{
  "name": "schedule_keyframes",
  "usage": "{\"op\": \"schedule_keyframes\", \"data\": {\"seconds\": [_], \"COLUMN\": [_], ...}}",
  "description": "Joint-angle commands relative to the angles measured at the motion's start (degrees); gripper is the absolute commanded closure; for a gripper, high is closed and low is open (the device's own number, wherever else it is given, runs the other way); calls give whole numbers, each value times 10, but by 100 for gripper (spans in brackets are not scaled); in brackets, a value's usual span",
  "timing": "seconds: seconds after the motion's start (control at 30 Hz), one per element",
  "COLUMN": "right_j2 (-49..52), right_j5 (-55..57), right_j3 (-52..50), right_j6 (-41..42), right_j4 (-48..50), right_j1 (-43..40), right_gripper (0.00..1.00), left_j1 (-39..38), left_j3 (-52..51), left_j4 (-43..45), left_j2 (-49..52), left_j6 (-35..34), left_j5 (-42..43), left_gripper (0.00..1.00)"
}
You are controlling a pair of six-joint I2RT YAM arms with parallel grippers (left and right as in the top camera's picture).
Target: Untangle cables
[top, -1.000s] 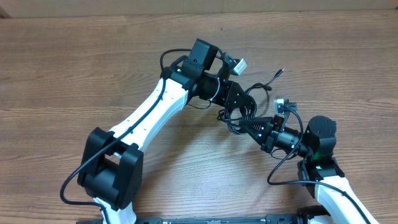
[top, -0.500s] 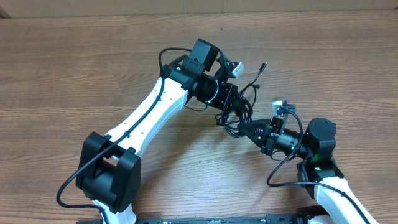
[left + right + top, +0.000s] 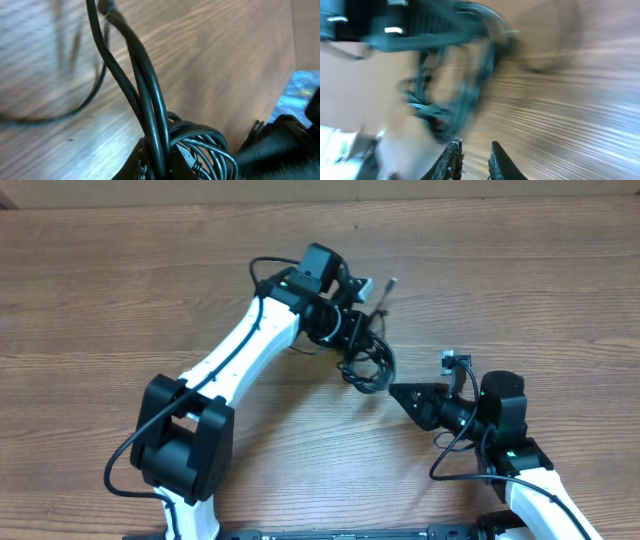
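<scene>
The cables [image 3: 368, 366] hang as one bunched black coil from my left gripper [image 3: 352, 346], which is shut on them above the table. One loose end with a plug tip [image 3: 392, 280] sticks out behind it. In the left wrist view three strands [image 3: 150, 100] run through the jaws [image 3: 161, 167], with coiled loops [image 3: 210, 145] to the right. My right gripper [image 3: 394, 392] is just right of the coil, slightly open and empty. In the blurred right wrist view its fingers [image 3: 472, 160] have bare wood between them, and the coil [image 3: 455, 100] is ahead of them.
The wooden table [image 3: 120, 290] stretches around both arms. Its far edge [image 3: 500, 197] runs along the top of the overhead view. Thick black arm wires loop beside the left wrist [image 3: 262, 268] and under the right arm [image 3: 445, 465].
My left gripper has carried the coil to the left, and the loose plug end swung left with it. The right gripper no longer touches the coil; a small gap has opened between them.
</scene>
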Motion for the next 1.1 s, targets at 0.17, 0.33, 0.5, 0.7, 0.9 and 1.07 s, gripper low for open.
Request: {"op": "schedule_keyframes", "data": {"seconds": [0.17,0.33,0.5,0.7,0.9,1.07], "right_j2": [-7,-7,-7,-7,-7,-7], "right_j5": [143,91,25,25,53,53], "right_j3": [10,10,10,10,10,10], "right_j6": [31,31,31,31,31,31], "right_j4": [-24,-14,14,-14,-73,-93], "right_j1": [3,3,3,3,3,3], "right_gripper": [74,52,32,20,17,16], "left_j1": [3,3,3,3,3,2], "left_j3": [3,3,3,3,3,3], "left_j4": [32,37,37,36,15,-25], "left_j2": [2,2,2,2,2,2], "left_j6": [73,54,-62,-68,-67,-72], "left_j5": [175,40,-81,-111,-185,-239], "left_gripper": [96,96,76,14,14,50]}}
